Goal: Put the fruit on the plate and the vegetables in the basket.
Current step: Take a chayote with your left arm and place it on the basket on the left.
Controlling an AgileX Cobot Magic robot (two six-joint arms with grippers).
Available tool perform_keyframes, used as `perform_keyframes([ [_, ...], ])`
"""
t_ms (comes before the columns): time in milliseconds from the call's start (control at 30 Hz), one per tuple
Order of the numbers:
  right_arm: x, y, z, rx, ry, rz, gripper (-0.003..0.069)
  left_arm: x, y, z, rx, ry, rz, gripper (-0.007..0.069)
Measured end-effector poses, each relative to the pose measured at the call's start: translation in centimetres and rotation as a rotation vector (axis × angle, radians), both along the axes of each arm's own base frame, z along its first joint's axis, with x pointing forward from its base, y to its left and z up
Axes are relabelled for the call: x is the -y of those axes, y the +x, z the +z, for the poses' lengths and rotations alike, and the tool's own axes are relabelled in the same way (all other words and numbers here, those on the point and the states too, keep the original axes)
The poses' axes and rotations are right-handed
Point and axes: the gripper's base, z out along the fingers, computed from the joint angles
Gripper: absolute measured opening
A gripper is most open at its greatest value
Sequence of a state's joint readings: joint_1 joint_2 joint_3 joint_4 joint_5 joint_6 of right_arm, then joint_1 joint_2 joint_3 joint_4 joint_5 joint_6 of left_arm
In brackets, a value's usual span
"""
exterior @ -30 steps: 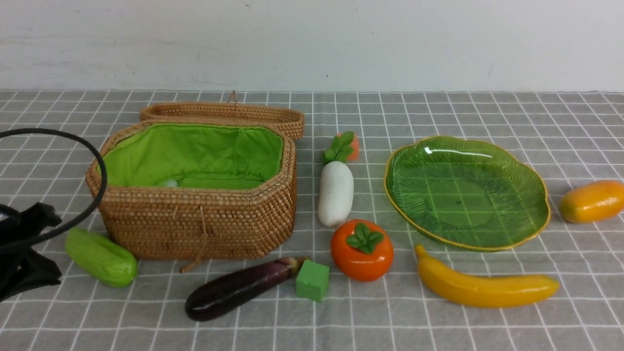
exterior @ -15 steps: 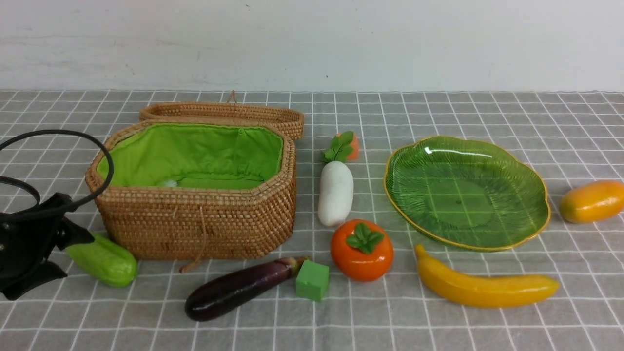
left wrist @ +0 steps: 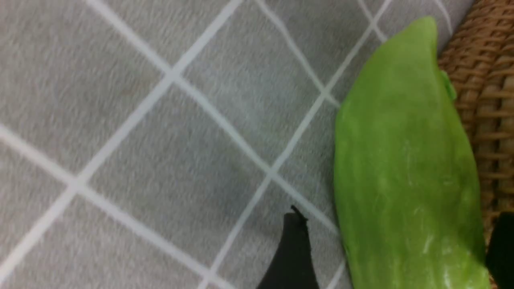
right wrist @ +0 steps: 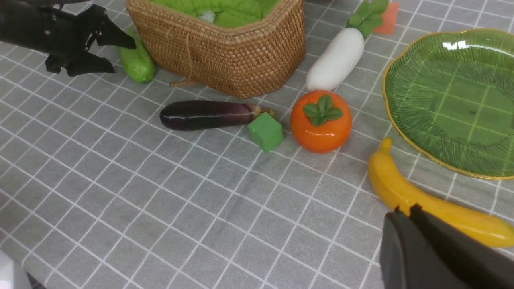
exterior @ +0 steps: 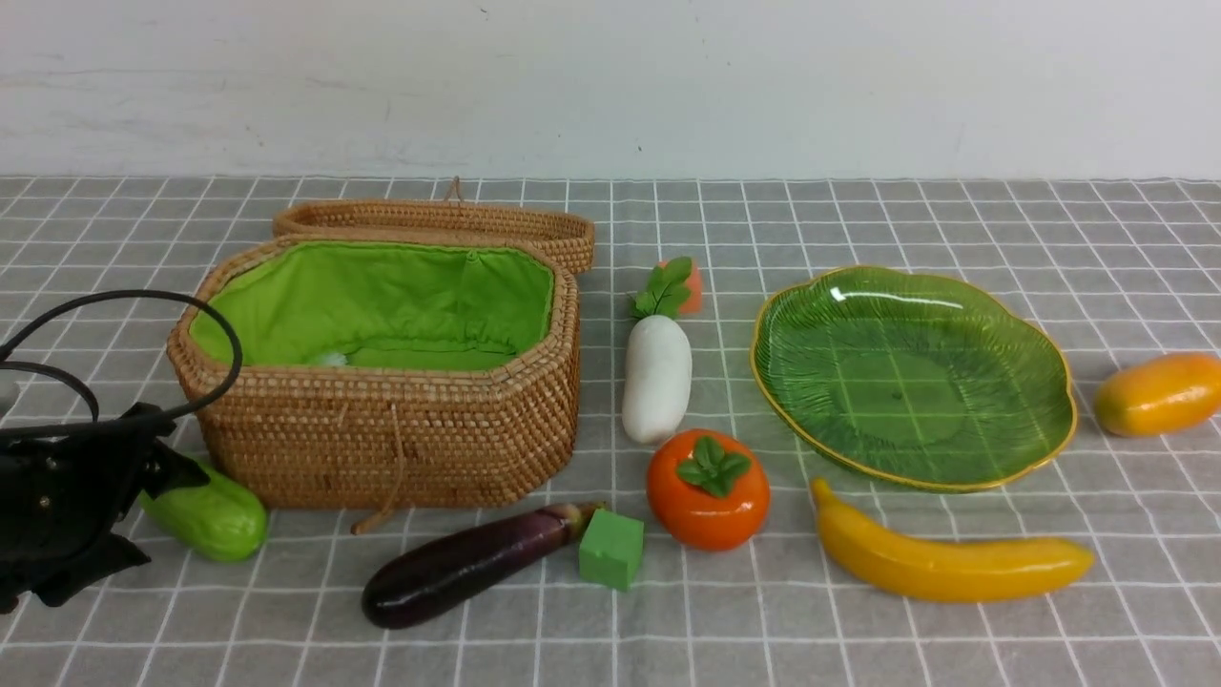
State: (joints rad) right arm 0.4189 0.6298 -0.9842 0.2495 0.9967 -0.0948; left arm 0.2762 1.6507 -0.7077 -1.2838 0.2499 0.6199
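Note:
The light green gourd (exterior: 215, 520) lies against the front left of the wicker basket (exterior: 382, 429). My left gripper (exterior: 172, 520) is open, its jaws either side of the gourd's near end; the left wrist view shows the gourd (left wrist: 401, 160) between its fingers (left wrist: 295, 249). The eggplant (exterior: 467, 565), radish (exterior: 656, 377), persimmon (exterior: 708, 491), banana (exterior: 944, 563) and mango (exterior: 1159, 393) lie on the cloth. The green plate (exterior: 916, 377) holds nothing. My right gripper (right wrist: 405, 209) is shut on nothing, above the banana's (right wrist: 441, 212) near side, and out of the front view.
A small green cube (exterior: 610, 549) touches the eggplant's stem end. A small orange cube (exterior: 694, 286) sits behind the radish leaves. The basket's lid (exterior: 439, 224) lies open behind it. A black cable (exterior: 191, 310) loops over the left arm.
My left gripper has moved right and forward, from beside the gourd to around its near end. Nothing else has moved.

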Motion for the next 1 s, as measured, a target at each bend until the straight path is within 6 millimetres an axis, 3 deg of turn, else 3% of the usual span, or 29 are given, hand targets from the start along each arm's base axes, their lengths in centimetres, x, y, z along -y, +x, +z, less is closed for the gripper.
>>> perform_keyframes([
  [100,-0.01,0.00,0.00,0.000,0.001,0.001,0.0017,-0.07,0.06,0.04,0.006,0.014,-0.007,0.0560],
  [267,-0.09,-0.05,0.02,-0.005,0.011,0.006,0.0017,-0.25,0.18,0.15,0.014,0.038,-0.007,0.0472],
  [367,-0.11,-0.06,0.03,-0.006,0.014,0.007,0.0017,-0.21,0.24,0.21,0.017,0.045,-0.026,0.0465],
  [733,-0.14,-0.08,0.04,-0.008,0.018,0.009,0.0018,-0.19,0.43,-0.31,0.009,0.006,0.008,0.0603],
  [1000,-0.14,-0.08,0.04,-0.008,0.018,0.009,0.0022,-0.21,0.51,-0.51,0.007,-0.006,0.023,0.0609],
])
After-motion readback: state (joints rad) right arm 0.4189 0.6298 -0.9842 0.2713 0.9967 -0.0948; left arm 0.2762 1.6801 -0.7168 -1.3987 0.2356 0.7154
